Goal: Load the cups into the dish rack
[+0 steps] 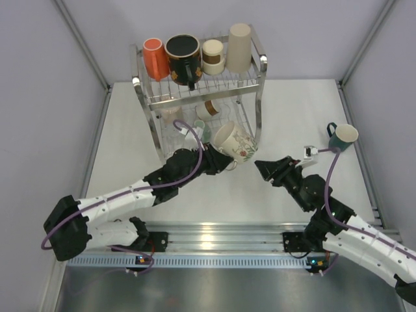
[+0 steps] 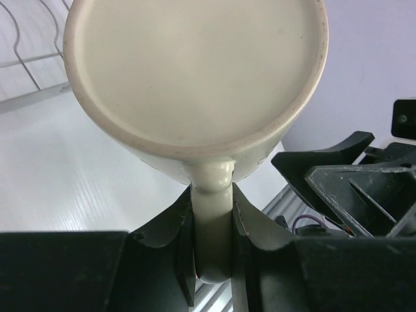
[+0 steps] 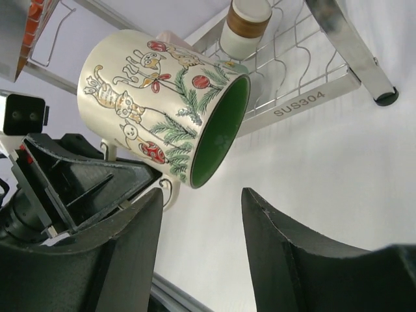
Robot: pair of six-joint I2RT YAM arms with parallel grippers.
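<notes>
Top external: cat-print mug (image 1: 234, 144) hangs over the middle of the table (image 1: 292, 104), just before the dish rack (image 1: 262, 84)'s lower tier
Left gripper (image 1: 220, 161): pinching the mug's handle
Right gripper (image 1: 263, 167): spread, empty, just right of the mug
Mug axis: tilted, mouth down toward the right arm; rack beyond, left arm nearer
Left wrist: only cream base and pinched handle
Right wrist: green inside, cat print

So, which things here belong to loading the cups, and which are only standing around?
Belong to the job:
- dish rack
- orange cup, black mug, paper cup and tall beige cup on its top tier
- cat mug, gripped by its handle in the left gripper
- teal mug, off to the right
- right gripper, open

Just there:
- table
- metal rail under the arm bases
</notes>
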